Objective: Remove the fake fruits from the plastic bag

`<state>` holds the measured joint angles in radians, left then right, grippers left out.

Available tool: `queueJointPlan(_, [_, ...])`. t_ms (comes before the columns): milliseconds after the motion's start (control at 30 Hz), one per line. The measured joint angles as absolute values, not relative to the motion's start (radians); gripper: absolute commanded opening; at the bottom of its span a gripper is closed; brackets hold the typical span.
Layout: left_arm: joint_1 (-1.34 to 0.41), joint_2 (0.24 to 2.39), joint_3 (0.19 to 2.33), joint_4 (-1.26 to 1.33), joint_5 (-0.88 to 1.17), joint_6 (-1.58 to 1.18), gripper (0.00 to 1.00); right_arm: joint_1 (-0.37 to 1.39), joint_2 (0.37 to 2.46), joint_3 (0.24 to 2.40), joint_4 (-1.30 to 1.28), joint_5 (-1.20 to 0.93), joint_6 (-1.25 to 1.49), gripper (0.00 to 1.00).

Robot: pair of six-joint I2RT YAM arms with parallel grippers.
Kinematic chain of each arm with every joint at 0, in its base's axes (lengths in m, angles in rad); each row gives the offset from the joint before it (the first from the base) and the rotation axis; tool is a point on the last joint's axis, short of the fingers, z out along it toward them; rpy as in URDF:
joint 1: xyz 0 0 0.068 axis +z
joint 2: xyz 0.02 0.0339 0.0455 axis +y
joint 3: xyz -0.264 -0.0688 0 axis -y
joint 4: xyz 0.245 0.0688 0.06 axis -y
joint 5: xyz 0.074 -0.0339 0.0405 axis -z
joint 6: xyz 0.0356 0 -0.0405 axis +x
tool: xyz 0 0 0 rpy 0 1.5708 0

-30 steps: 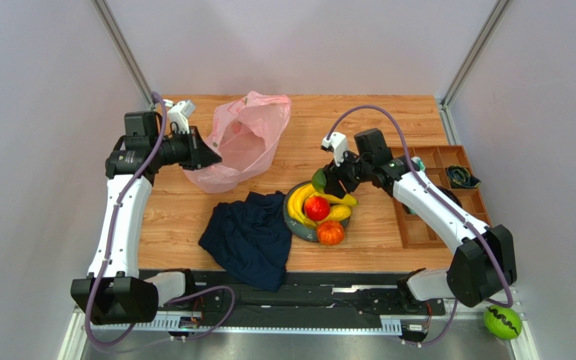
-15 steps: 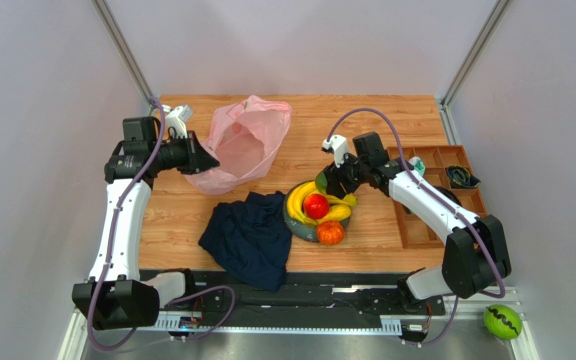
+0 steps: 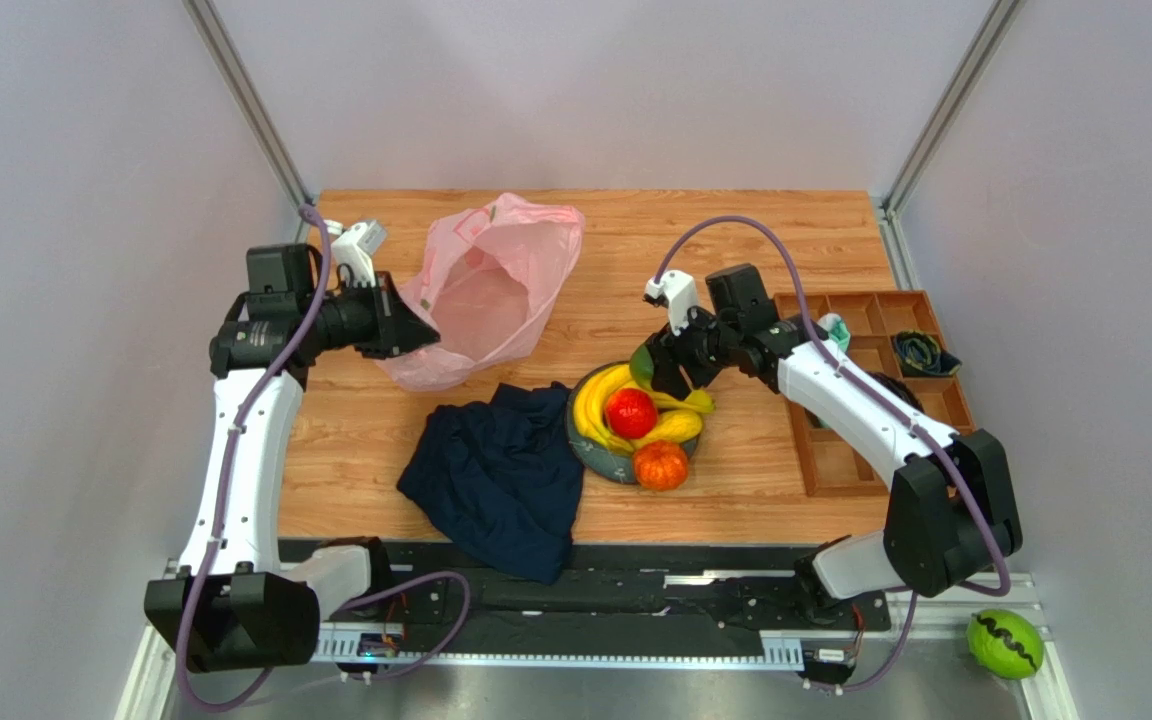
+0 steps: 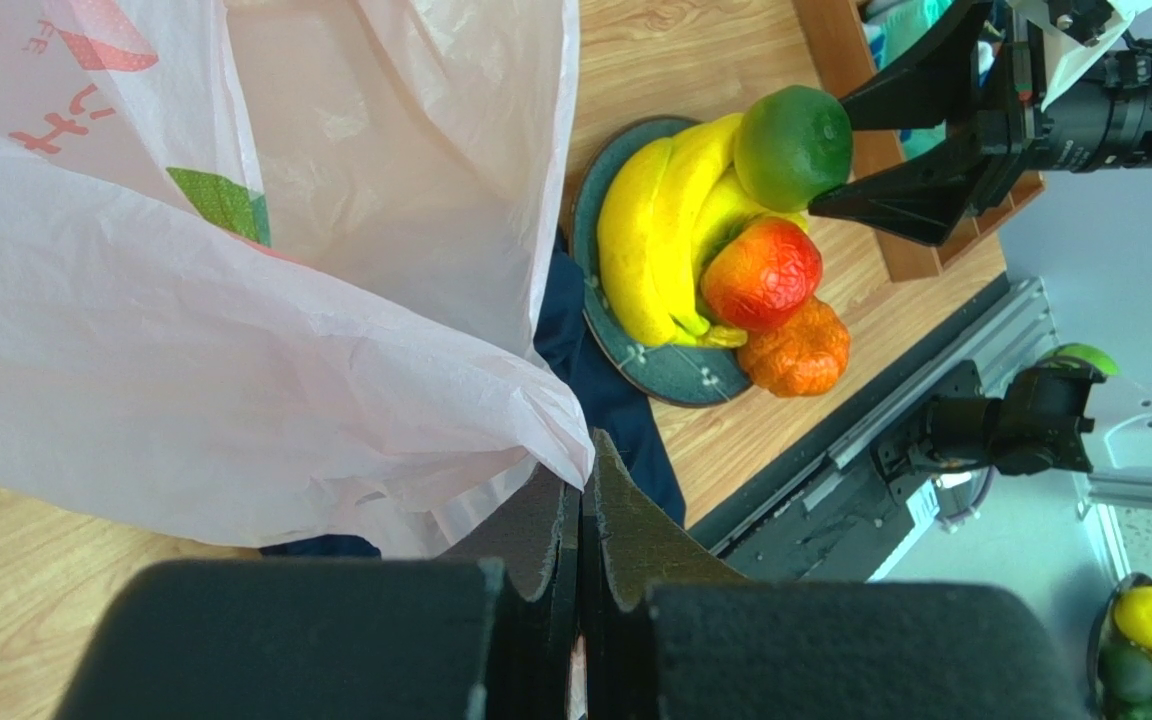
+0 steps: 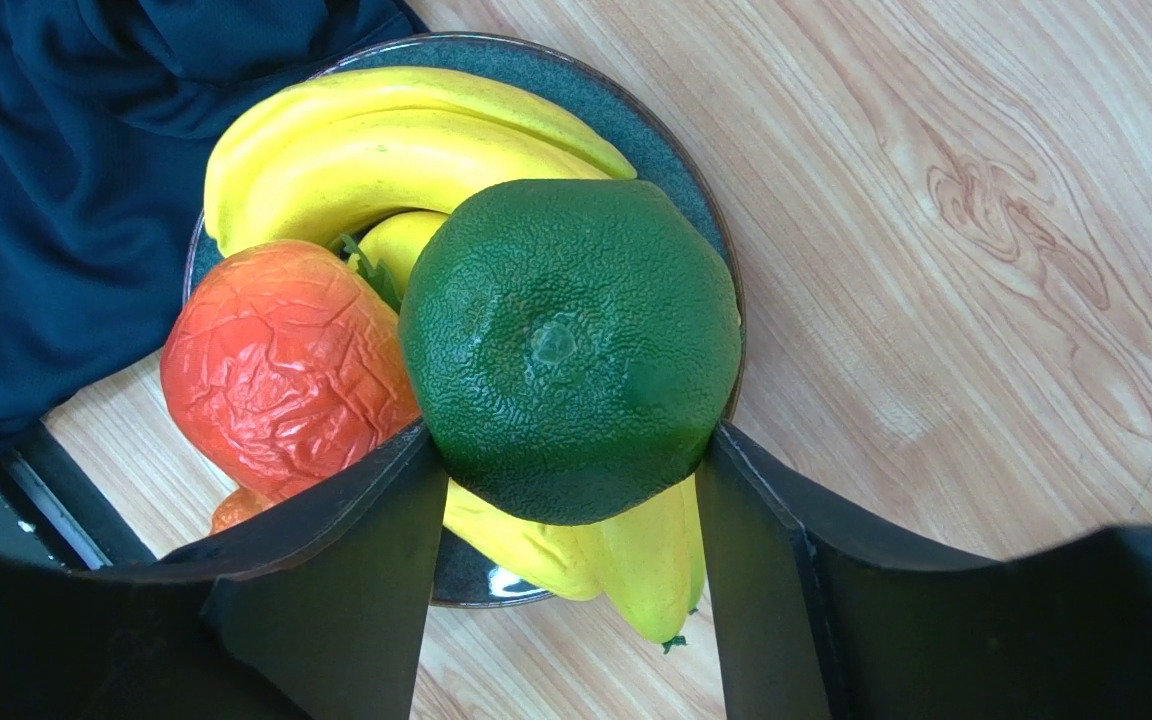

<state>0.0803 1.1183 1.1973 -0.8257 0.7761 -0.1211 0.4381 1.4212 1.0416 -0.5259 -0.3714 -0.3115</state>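
Now the right gripper [image 5: 570,438] has its jaws clamped on a green fruit [image 5: 567,345], one finger pressed to each side of it. Directly under the jaws sits the plate [image 5: 642,123]. On it, the bananas [image 5: 387,143] curve just beyond the fingertips and a red fruit [image 5: 282,368] lies against the outside of one finger. A long yellow piece [image 5: 620,558] shows between the fingers, below the green fruit. Whether the green fruit touches the fruits under it cannot be told. An orange fruit [image 3: 660,467] lies at the plate's near edge, on the far side of the red one from the jaws. A navy cloth [image 5: 56,195] lies off to that same side, its edge touching the plate's rim.

The left gripper [image 4: 582,518] has its jaws pressed together on a thin fold of the bag's [image 4: 162,345] edge. The rest of the pink bag spreads out ahead of the fingertips over the table [image 3: 748,240], mouth open, well apart from the right jaws. No fruit can be made out inside it.
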Motion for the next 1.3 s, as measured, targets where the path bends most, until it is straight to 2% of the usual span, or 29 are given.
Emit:
queueJointPlan(100, [0.080, 1.113, 1.195, -0.825, 0.777, -0.121, 0.00, 0.438, 1.419, 1.042, -0.533, -0.377, -0.307, 0.64])
queueJointPlan(167, [0.081, 1.107, 1.187, -0.825, 0.777, -0.121, 0.00, 0.438, 1.418, 1.042, -0.536, -0.377, -0.302, 0.88])
queueJointPlan(200, [0.081, 1.104, 1.182, -0.825, 0.778, -0.121, 0.00, 0.438, 1.417, 1.042, -0.540, -0.377, -0.299, 0.89])
queueJointPlan(533, [0.082, 1.091, 1.168, -0.825, 0.784, -0.121, 0.00, 0.438, 1.418, 1.042, -0.572, -0.377, -0.282, 0.89])
queueJointPlan(800, [0.089, 1.075, 1.165, -0.826, 0.787, -0.121, 0.00, 0.438, 1.412, 1.055, -0.641, -0.376, -0.310, 0.93])
queueJointPlan(1133, [0.096, 1.111, 1.207, -0.825, 0.746, -0.099, 0.00, 0.432, 1.122, 1.056, -0.793, -0.357, -0.438, 1.00])
queueJointPlan(1300, [0.099, 1.151, 1.294, -0.824, 0.606, -0.020, 0.00, 0.329, 1.100, 1.058, -0.775, -0.285, -0.372, 1.00])
